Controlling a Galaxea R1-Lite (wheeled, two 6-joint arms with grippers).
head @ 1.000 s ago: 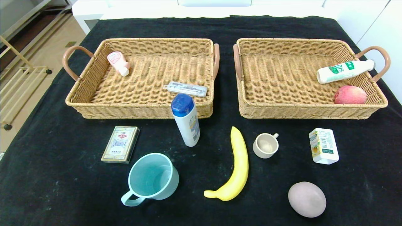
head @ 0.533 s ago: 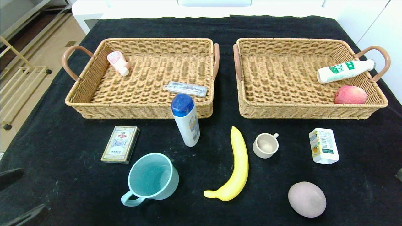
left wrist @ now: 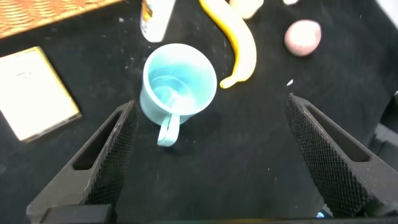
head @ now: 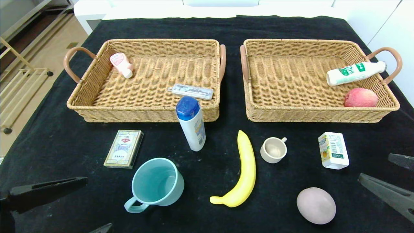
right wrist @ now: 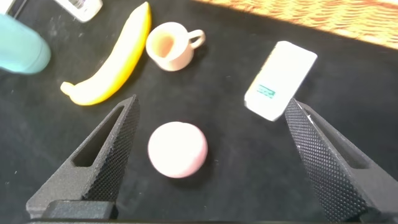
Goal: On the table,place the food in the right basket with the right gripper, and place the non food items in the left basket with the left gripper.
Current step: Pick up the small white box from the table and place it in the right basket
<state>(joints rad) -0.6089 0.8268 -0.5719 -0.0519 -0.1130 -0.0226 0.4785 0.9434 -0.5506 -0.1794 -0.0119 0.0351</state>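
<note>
Sorting status: both baskets already hold items, so I judge the job partly done, with seven things left on the tabletop [head: 58, 152].
Left end effector [left wrist: 211, 158]: mine, spread wide and holding nothing, low over the near left corner; I judge it is lined up on the teal mug [left wrist: 177, 87], which sits between its fingers' line of sight.
Right end effector [right wrist: 211, 158]: also spread wide and empty, over the near right corner, with the pink egg-shaped thing [right wrist: 178, 149] framed between its fingers (I cannot tell whether that is food).
Left basket [head: 97, 111]: at the far left, holding a pink tube [head: 121, 64] and a flat clear case [head: 192, 91], both non-food, so they belong there.
Right basket [head: 323, 115]: at the far right, holding a milk bottle [head: 354, 73] propped on the rim and an apple [head: 360, 97] in its near right corner.
Non-food left out: card box [head: 124, 148], blue-capped bottle [head: 191, 123] standing upright just before the left basket, small beige cup [head: 274, 149].
Food left out: banana [head: 244, 170] lying mid-tabletop, juice carton [head: 333, 150] toward the right edge, nearest my right side.
</note>
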